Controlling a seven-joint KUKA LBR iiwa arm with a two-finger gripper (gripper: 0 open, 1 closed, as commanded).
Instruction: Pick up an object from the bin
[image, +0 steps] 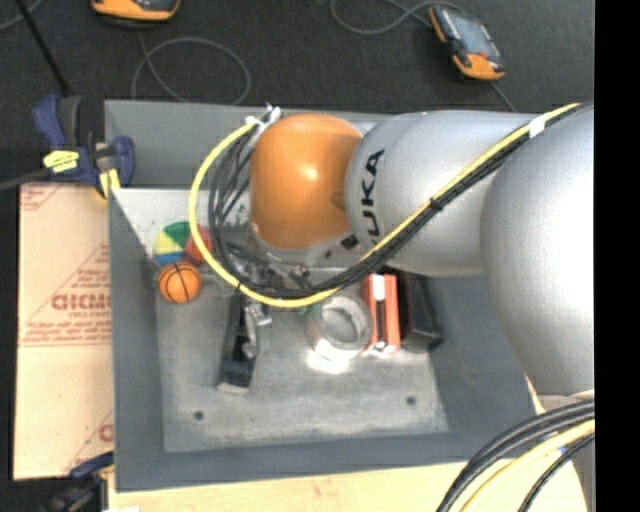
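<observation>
Several things in grey bin (300, 405): orange ball (181, 284), tape roll (336, 326), orange box (381, 312); claw (236, 374) state unclear

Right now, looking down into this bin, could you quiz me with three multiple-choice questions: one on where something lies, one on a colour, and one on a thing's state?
1. The clear ring lies:
A) beside the orange-and-white box
B) in the bin's far left corner
C) out on the cardboard

2. The rounded cover on the arm's wrist is:
A) blue
B) green
C) orange

3. The small orange ball is:
A) hanging in the air
B) resting on the bin floor
C) lying outside the bin

Answers:
1 A: the ring's right edge sits right next to the box, about mid-bin.
2 C: the cover is plainly orange.
3 B: the ball sits on the grey floor at the left side, just below a many-coloured ball.
</observation>
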